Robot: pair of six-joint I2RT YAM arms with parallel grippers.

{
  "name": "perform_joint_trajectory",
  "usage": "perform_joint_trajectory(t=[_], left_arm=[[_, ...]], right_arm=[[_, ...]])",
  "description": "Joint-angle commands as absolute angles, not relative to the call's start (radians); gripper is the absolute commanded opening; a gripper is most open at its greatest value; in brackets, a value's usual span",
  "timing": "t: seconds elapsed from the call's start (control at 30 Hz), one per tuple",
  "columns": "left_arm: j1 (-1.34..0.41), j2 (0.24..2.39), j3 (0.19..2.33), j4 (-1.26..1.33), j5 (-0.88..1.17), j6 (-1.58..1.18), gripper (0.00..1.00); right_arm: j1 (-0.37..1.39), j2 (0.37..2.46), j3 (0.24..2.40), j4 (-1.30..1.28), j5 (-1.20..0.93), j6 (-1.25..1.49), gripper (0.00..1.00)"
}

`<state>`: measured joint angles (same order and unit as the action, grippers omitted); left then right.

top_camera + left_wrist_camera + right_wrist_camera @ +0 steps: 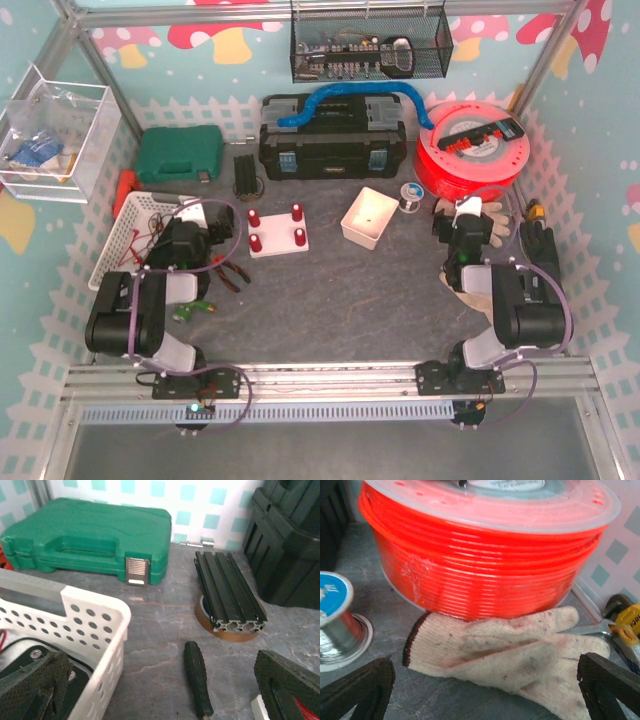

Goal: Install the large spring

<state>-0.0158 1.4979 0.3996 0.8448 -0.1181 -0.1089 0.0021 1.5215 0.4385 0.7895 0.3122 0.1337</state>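
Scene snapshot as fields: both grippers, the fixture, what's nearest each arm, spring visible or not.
left gripper: open, empty, by white basket
right gripper: open, empty, pointing at glove in front of red spool
fixture: white plate with red posts, mid-table, no arm touching it
white box: right of the plate
large spring: cannot pick it out in any view

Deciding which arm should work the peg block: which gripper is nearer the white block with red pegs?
Left. The left gripper sits just left of the white block, by the basket. The right gripper is far to its right, over the glove.
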Motion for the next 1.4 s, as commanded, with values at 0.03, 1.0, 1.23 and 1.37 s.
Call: perform_joint_trajectory(t=[0.03,1.0,1.23,1.37], left_arm=[[-0.026,1.512,0.395,0.968,-0.051,-0.104,0.99],[-0.064,1.526,0.216,1.301,-0.105,-0.082,0.99],[-0.067,1.526,0.218,1.296,-0.112,-0.080,0.99],[-0.067,1.528,0.221,1.296,-0.111,-0.080,0.99]], right_arm=[[-0.005,1.485,0.355,1.014,0.209,0.087,0.99],[0.026,1.514,0.195,1.323,0.226,0.042,0.99],[0.026,1.513,0.194,1.322,0.226,0.042,0.99],[0.026,1.513,0.194,1.323,0.226,0.042,0.99]])
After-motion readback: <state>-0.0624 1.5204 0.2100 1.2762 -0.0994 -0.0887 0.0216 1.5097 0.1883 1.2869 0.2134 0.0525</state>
